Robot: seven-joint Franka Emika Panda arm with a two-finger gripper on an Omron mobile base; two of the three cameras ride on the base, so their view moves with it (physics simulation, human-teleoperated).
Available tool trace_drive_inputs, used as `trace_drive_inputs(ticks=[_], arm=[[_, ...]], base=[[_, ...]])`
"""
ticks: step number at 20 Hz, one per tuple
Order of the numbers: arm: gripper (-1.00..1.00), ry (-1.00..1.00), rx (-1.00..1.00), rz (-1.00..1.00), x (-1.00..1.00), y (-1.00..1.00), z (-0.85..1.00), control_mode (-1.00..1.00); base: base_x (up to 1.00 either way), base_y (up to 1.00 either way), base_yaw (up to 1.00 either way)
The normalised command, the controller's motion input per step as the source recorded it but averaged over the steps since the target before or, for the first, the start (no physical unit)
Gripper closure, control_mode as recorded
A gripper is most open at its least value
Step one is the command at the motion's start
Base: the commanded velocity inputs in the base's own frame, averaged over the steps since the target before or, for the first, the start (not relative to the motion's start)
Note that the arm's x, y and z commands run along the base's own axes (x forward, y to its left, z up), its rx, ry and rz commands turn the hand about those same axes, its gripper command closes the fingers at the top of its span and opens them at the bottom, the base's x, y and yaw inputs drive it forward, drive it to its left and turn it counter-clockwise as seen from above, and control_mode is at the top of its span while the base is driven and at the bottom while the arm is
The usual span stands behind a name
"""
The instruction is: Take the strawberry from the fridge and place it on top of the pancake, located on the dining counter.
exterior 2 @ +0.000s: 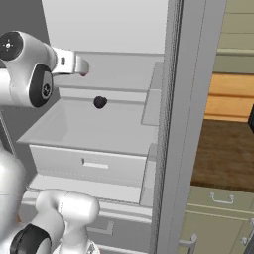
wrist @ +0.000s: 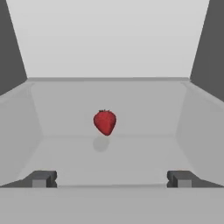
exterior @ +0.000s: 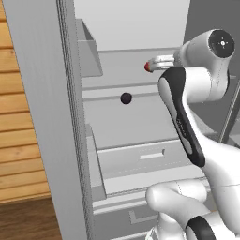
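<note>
A kitchen: open fridge (exterior: 47, 117), wooden counter (exterior 2: 225, 154), green cabinets (exterior 2: 213, 223).

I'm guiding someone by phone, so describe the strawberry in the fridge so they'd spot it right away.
Look into the open fridge, at the upper white shelf where the gripper points. The strawberry sits there ahead of the open fingers: tiny and bright red, unlike the dark round fruit on the shelf below.

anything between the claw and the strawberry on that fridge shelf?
Nothing visible. In the hand view the strawberry sits centred ahead of the open claw, with bare white shelf between. The dark round fruit lies on a lower shelf, off the line.
</note>
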Motion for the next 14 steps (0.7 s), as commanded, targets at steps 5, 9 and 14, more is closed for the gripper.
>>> trace_drive_inputs(ticks=[5, 9, 14], arm=[[-1.0, 0.07, 0.0, 0.0, 0.8, 0.09, -0.03, -1.0], [-1.0, 0.07, 0.0, 0.0, 0.63, 0.11, -0.11, -1.0], [-1.0, 0.07, 0.0, 0.0, 0.58, 0.05, -0.19, -1.0]], base=[[0.0, 0.0, 0.0], [0.0, 0.0, 0.0], [0.0, 0.0, 0.0]])
